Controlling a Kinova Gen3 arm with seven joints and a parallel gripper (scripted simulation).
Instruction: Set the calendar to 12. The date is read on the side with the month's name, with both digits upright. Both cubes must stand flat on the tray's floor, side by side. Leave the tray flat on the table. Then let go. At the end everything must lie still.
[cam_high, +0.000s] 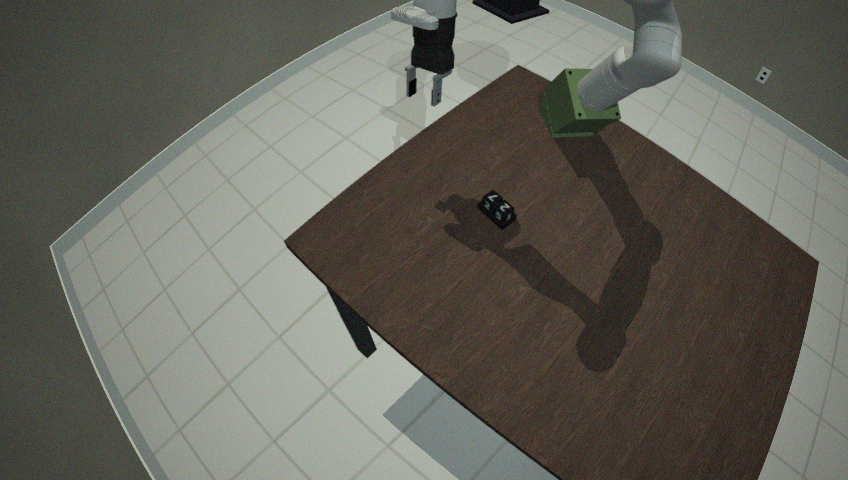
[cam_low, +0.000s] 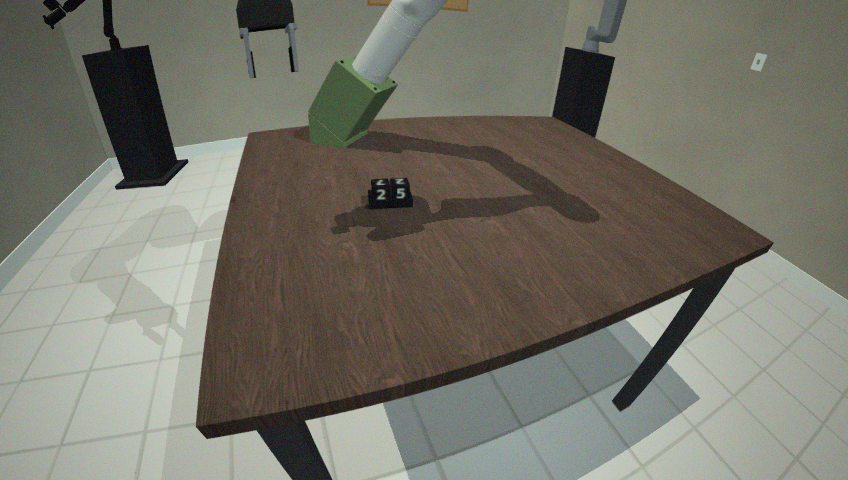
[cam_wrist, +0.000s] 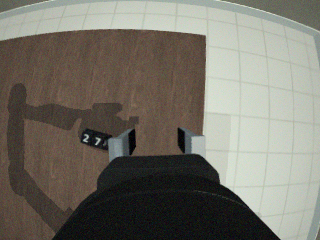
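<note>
Jaws wide apart, gripping nothing! The gripper hides the tray's three-o'clock end in the wrist view.

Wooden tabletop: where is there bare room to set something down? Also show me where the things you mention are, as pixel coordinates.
The widest bare stretch of the brown wooden table (cam_high: 702, 285) (cam_low: 476, 297) (cam_wrist: 65, 60) runs from the small black calendar (cam_high: 496, 209) (cam_low: 390, 193) (cam_wrist: 96, 139) to the front edge in the exterior view. It looks crowded at the calendar and around the green block-shaped arm mount (cam_high: 562, 104) (cam_low: 342, 107).

A robotics lab, by the arm on its green mount.
</note>
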